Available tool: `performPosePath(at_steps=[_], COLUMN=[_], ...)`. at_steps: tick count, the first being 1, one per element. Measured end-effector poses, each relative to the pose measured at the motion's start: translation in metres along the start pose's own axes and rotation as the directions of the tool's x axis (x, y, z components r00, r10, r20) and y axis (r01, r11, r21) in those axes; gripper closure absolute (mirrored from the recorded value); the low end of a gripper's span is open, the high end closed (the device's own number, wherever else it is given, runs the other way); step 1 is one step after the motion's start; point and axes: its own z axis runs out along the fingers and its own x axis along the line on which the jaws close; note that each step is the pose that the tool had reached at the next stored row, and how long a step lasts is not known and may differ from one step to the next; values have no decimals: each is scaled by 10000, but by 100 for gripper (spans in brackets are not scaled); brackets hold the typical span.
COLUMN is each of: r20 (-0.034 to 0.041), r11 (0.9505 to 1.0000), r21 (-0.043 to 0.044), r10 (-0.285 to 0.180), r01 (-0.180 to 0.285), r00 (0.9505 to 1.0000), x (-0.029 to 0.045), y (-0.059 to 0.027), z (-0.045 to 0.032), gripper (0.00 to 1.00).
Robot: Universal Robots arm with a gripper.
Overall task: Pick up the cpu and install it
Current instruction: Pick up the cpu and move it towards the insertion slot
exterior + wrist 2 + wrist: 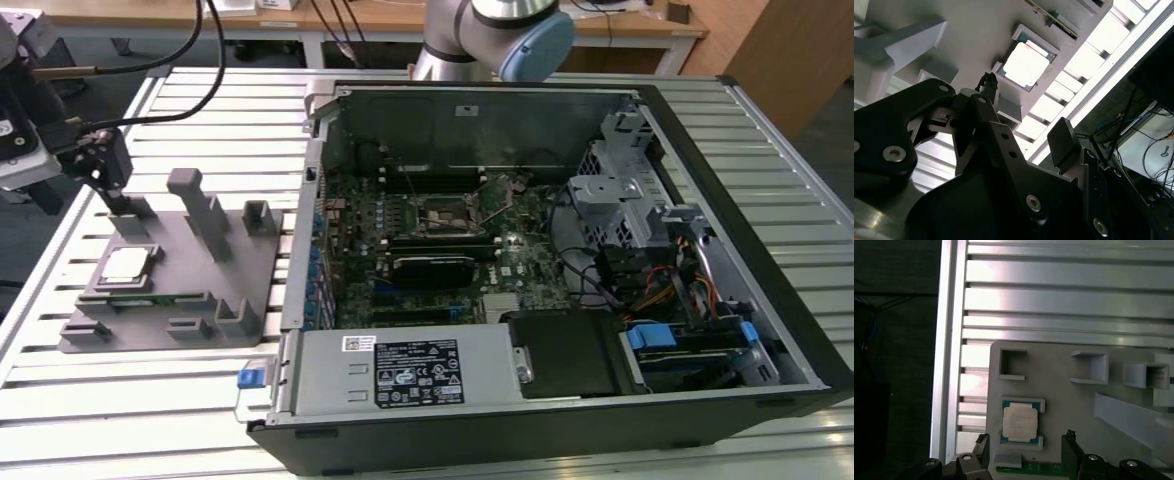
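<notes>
CPU point(124, 264) lies flat, silvery top up, in a shallow square pocket of the grey plastic fixture point(200, 300), at the exterior view's left, on the slatted aluminium counter point(160, 400). Just above and behind it we see the black hand point(123, 205) hanging over the fixture. From this side we cannot tell how its fingers stand, since they blend with a grey post.

Both wrist views settle that. In the first wrist view the hand point(1025, 447) is spread wide, one finger point(983, 445) on each side of the CPU's pocket, with nothing between them and no contact with the chip point(1020, 422). The second wrist view shows the same gap point(1024, 112) from below the linkage, with the CPU point(1026, 64) glaring white so its surface is washed out.

A green board edge point(1029, 469) beside the pocket is cut off in the first wrist view.

Further to the exterior view's right stands the opened computer case point(747, 200), its motherboard socket point(443, 212) bare. The arm point(494, 30) is cut off at the top.
</notes>
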Motion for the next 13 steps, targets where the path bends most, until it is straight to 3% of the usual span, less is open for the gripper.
performPosePath(at_steps=[13], r20=[36], r11=[10000], r21=[-4], r10=[-8], r01=[8], r00=[10000], x=[1], y=[-3], z=[81], gripper=[33])
